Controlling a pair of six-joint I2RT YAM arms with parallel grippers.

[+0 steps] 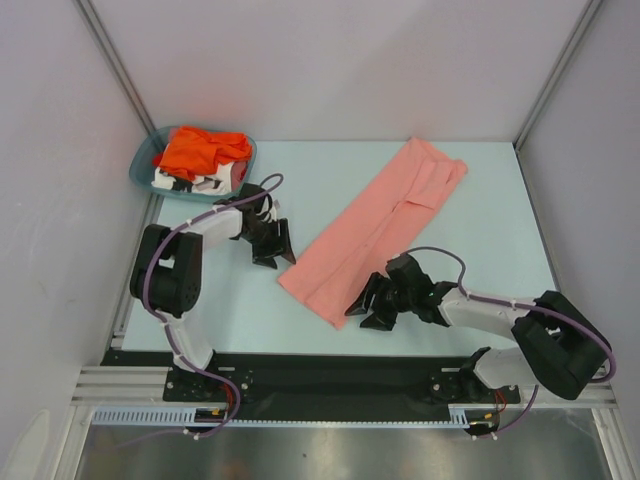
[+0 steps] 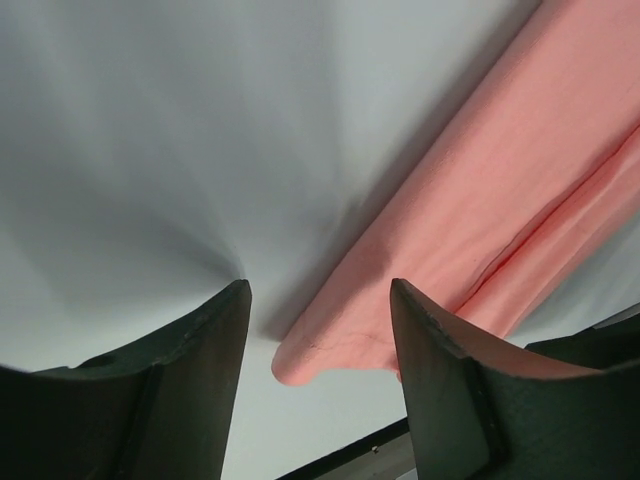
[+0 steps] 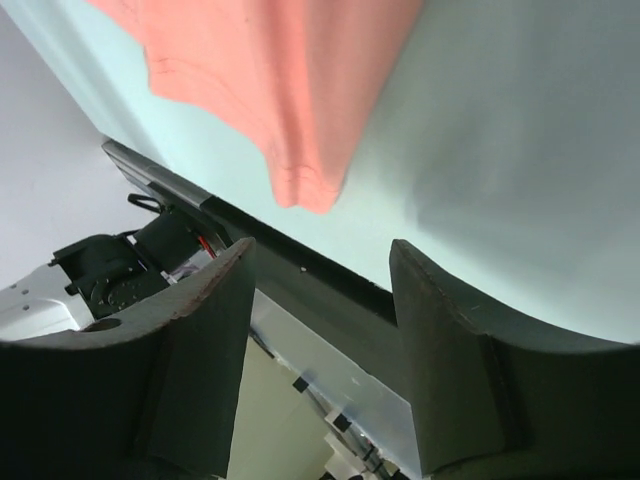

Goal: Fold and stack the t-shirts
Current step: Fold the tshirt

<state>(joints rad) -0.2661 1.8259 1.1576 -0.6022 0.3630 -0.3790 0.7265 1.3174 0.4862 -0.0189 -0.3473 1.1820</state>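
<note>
A salmon-pink t-shirt (image 1: 385, 225), folded lengthwise into a long narrow strip, lies flat and slantwise across the pale surface (image 1: 230, 300), its near end toward the middle and its far end toward the back right corner. The left tool (image 1: 278, 258) sits low just beside the strip's near end on its left, fingers apart and gripping nothing. In the left wrist view the rounded corner of the salmon-pink t-shirt (image 2: 500, 200) shows in the gap of the left tool (image 2: 320, 290), close to the right-hand finger; whether it touches the cloth cannot be told. The right tool (image 1: 365, 315) rests near the same end on its right side, also spread with nothing between the fingers. In the right wrist view the hem of the salmon-pink t-shirt (image 3: 270, 70) lies ahead of the right tool (image 3: 320, 250), clear of both fingers. At the far left corner a teal basket (image 1: 136, 170) holds a crumpled orange t-shirt (image 1: 200, 150) heaped on a white t-shirt (image 1: 195, 182) with black print.
</note>
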